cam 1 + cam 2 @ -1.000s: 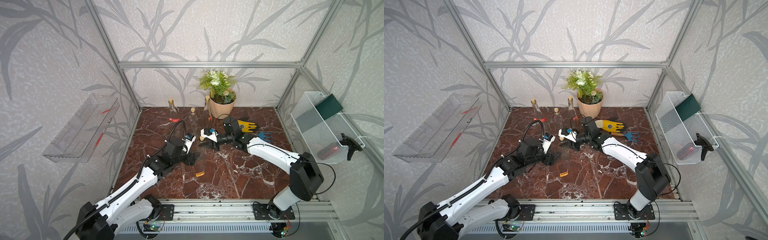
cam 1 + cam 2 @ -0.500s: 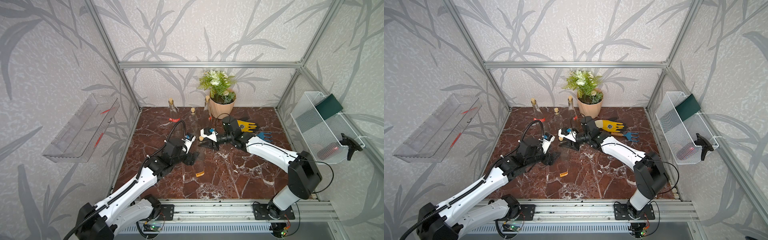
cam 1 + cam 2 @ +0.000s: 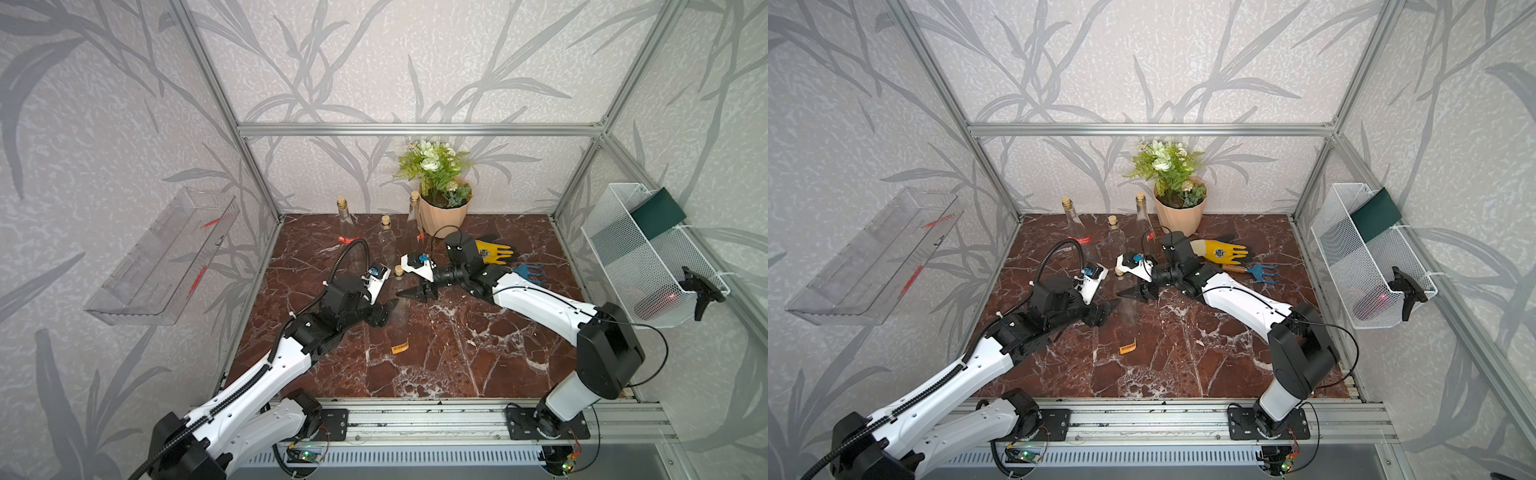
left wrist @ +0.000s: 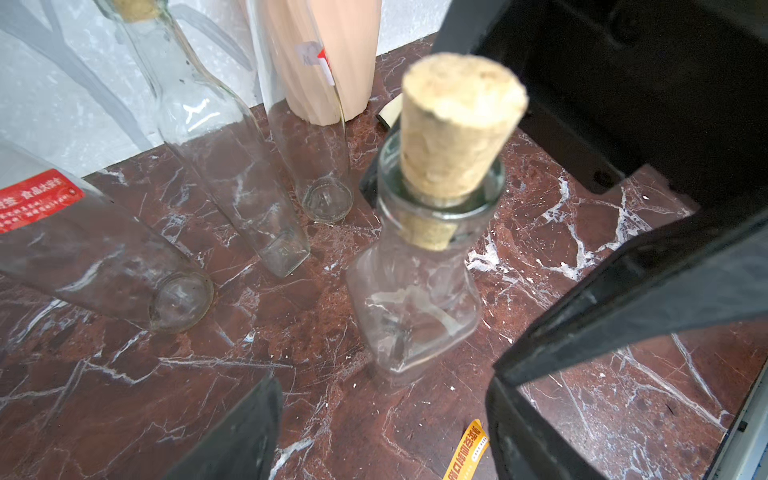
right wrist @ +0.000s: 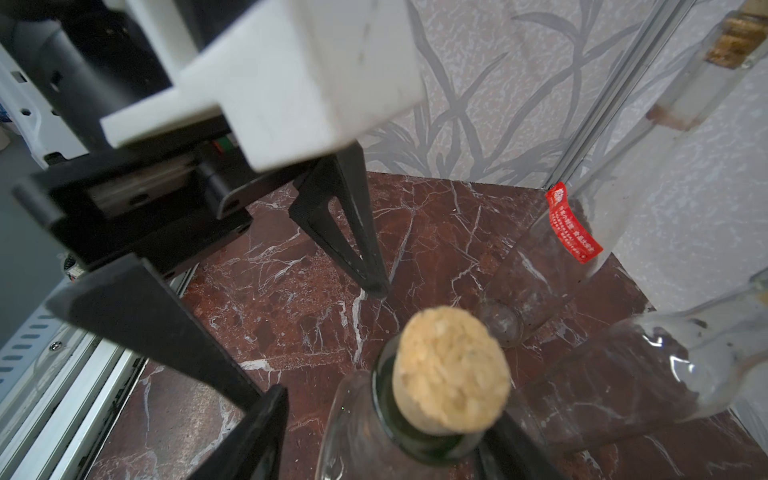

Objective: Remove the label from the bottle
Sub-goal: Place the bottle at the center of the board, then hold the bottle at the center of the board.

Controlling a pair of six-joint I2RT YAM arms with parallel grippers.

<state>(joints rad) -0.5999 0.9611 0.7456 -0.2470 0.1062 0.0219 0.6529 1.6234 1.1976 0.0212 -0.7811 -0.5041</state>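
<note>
A clear square bottle (image 3: 400,301) (image 3: 1128,308) with a cork stands upright on the marble floor between my arms. Its glass (image 4: 415,303) shows no label. An orange label (image 3: 400,348) (image 3: 1128,347) (image 4: 467,451) lies flat on the floor in front of it. My left gripper (image 3: 387,312) (image 4: 382,424) is open and up beside the bottle's neck, which sits just beyond its fingertips. My right gripper (image 3: 409,293) (image 5: 386,432) straddles the bottle's neck below the cork (image 5: 453,370), jaws apart, with a gap between one finger (image 5: 249,436) and the glass.
Three more corked glass bottles (image 3: 345,220) (image 3: 386,239) (image 3: 414,216) stand at the back; one carries a red label (image 3: 348,240). A potted plant (image 3: 442,212), a yellow glove (image 3: 494,251) and a blue hand rake (image 3: 530,272) lie behind the right arm. Wall-mounted wire basket (image 3: 648,257) and clear shelf (image 3: 166,253).
My right gripper's jaws have spread apart at the bottle's neck. The left arm and the label on the floor have stayed where they were.
</note>
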